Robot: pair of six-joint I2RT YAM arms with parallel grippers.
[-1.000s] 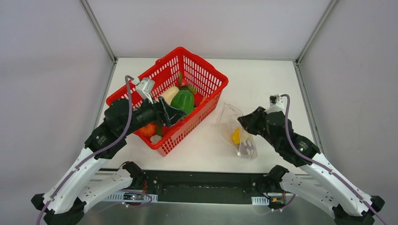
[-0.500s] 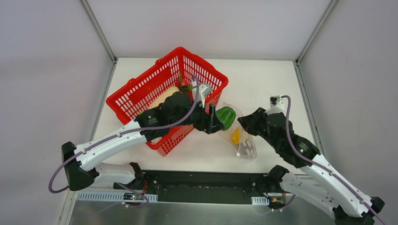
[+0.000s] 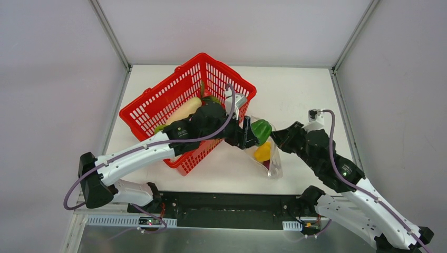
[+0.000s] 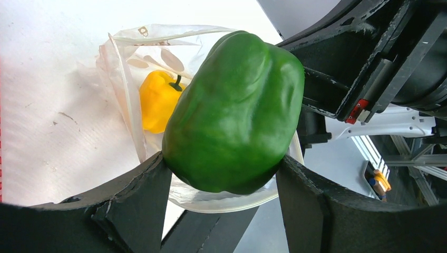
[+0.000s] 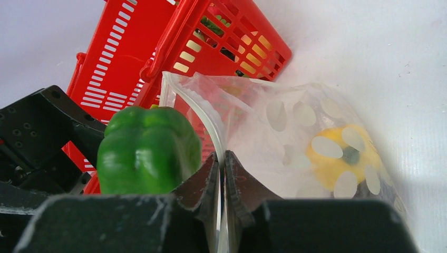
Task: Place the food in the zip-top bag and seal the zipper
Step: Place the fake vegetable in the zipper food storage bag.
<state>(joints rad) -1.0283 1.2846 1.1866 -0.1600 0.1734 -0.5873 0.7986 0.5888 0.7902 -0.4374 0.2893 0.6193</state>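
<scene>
My left gripper point(image 3: 254, 133) point(image 4: 221, 168) is shut on a green pepper point(image 3: 261, 128) point(image 4: 237, 110) point(image 5: 147, 150), held at the open mouth of the zip-top bag point(image 3: 268, 158) point(image 4: 126, 79) point(image 5: 295, 121). The clear dotted bag lies right of the basket with a yellow pepper point(image 3: 263, 153) point(image 4: 155, 100) point(image 5: 337, 155) inside. My right gripper point(image 3: 275, 138) point(image 5: 222, 158) is shut on the bag's upper rim at the zipper point(image 5: 195, 108), holding the mouth up. The rim curves beneath the green pepper in the left wrist view.
A red slotted basket point(image 3: 187, 161) point(image 5: 132, 47) stands at the left centre of the white table, with a long white radish point(image 3: 184, 109) and more toy food in it. The left arm stretches across its front right corner. Grey walls close in the table on three sides.
The left arm has swung right out of the basket, carrying the green pepper to the bag's mouth. The right gripper has lifted and shifted the bag's rim a little.
</scene>
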